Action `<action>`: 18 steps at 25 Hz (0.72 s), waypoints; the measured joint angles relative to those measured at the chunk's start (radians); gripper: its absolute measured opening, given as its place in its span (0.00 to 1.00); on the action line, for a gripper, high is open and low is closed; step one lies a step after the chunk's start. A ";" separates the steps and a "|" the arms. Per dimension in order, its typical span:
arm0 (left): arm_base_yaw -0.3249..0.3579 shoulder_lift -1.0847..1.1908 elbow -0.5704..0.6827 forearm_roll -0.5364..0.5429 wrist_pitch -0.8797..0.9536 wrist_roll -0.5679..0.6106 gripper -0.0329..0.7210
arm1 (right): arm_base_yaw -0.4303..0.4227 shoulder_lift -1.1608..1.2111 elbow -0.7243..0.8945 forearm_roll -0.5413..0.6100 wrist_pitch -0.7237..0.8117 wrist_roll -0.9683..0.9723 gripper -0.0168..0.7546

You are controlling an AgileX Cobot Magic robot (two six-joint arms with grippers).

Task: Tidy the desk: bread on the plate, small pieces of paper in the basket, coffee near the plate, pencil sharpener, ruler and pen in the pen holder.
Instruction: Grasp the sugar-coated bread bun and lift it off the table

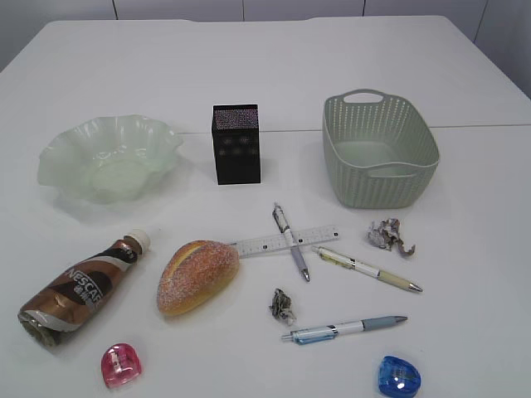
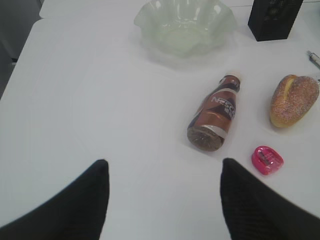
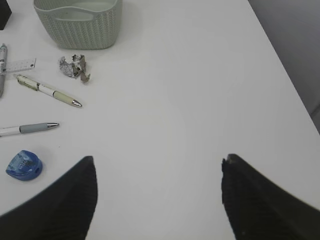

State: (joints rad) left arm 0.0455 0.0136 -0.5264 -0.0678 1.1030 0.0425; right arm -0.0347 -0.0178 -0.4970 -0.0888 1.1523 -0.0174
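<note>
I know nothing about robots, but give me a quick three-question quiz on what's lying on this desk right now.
1. True or false: the bread already sits on the plate.
2. How many pens lie on the table?
3. The coffee bottle is: A upright, B on its side.

Key: 1 false, it lies on the table. 2 three. 3 B.
</note>
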 joint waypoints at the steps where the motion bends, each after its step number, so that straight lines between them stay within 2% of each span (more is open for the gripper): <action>1: 0.000 0.000 0.000 0.000 0.000 0.000 0.72 | 0.000 0.000 0.000 0.000 0.000 0.000 0.75; 18: 0.000 0.000 0.000 0.000 0.000 0.000 0.71 | 0.000 0.000 0.000 0.002 0.000 0.000 0.75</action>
State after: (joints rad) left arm 0.0455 0.0136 -0.5264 -0.0678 1.1030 0.0425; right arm -0.0347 -0.0178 -0.4970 -0.0871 1.1523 -0.0174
